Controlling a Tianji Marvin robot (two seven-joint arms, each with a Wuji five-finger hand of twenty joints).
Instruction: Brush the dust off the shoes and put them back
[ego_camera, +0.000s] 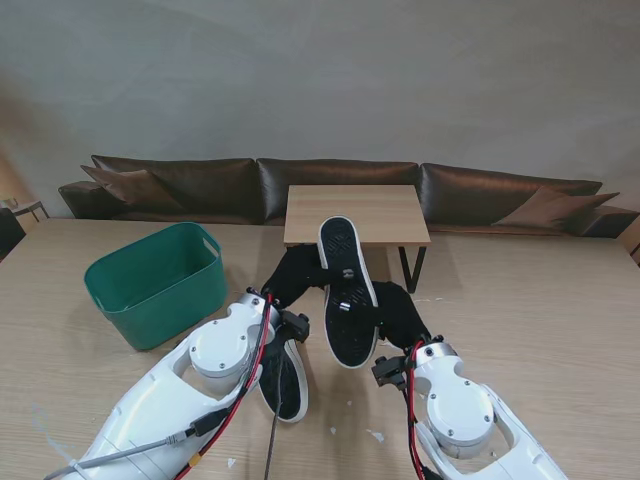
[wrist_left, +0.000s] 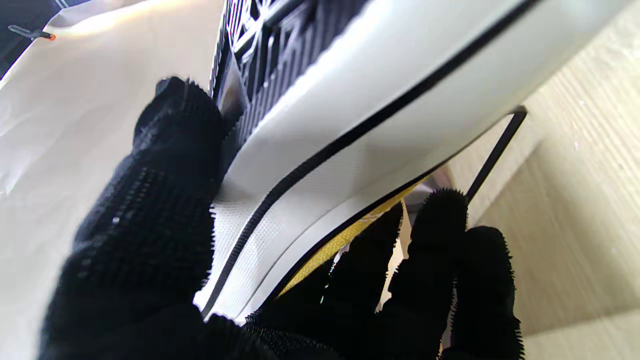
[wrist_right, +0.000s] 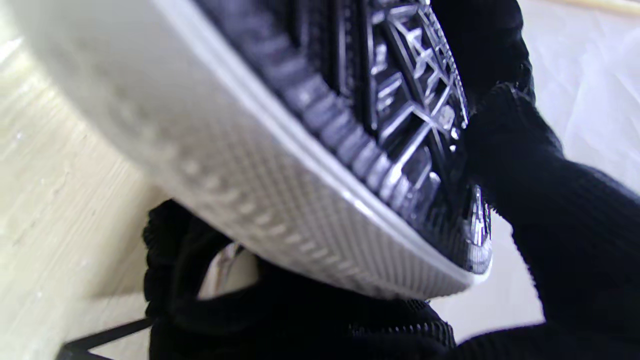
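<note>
shoe: lifted at table centre, sole up, toe at 6 | left hand: fingers clamped on its side | right hand: fingers gripping side of forefoot | second shoe: flat, at 7 | bin: at 9

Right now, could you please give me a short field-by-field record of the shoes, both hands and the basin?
held shoe: raised over the table, black sole up, white sidewall
left hand: black glove, gripping the held shoe's side
right hand: black glove, gripping the held shoe's other side
second shoe: lying on the table, partly hidden by the left arm
green basin: on the table, to my left
brush: not visible
</note>
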